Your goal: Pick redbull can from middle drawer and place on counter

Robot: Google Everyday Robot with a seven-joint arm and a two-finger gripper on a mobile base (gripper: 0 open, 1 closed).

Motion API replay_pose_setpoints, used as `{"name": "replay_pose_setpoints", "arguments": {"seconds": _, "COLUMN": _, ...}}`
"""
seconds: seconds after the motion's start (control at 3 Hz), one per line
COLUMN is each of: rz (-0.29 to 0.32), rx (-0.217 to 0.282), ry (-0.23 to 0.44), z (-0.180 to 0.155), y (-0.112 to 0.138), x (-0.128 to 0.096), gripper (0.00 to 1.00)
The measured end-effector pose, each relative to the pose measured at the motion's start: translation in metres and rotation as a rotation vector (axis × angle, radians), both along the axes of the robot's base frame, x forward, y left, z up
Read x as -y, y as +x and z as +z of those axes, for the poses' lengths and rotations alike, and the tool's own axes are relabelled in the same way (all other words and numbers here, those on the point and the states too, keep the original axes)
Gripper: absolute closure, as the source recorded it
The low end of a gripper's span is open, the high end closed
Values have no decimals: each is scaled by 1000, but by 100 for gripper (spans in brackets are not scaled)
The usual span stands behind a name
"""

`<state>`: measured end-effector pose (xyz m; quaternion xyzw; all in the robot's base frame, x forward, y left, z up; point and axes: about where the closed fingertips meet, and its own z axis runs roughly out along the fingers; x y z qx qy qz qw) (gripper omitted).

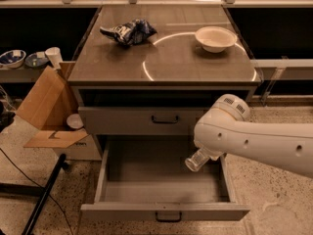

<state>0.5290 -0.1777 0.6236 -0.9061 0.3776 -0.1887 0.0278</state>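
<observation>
Evidently the end effector (pixel 204 155) was clamped on the redbull can (pixel 194 162) – tilted, clear of the middle drawer (pixel 146 177) floor – prob. to lift it to the worktop (pixel 190 67).

Dim, warm light falls from above, so the glossy table (pixel 195 67) takes a pale sheen around its arc marking, while the recess under its edge and the spaces on either side sink to near black. The white arm (pixel 254 138) is the brightest thing in view, and the gripper (pixel 196 160) at its end, hanging over the right part of the open middle drawer (pixel 146 180), catches a small glint. The drawer's inside lies in flat grey shade, darkest toward its back.
</observation>
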Motion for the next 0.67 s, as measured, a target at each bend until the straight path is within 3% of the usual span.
{"name": "replay_pose_setpoints", "arguments": {"seconds": 0.33, "rz": -45, "rx": -4, "ry": -41, "z": 44, "y": -16, "x": 15, "gripper": 100}}
{"name": "replay_pose_setpoints", "arguments": {"seconds": 0.67, "rz": -45, "rx": -4, "ry": -41, "z": 44, "y": -16, "x": 15, "gripper": 100}}
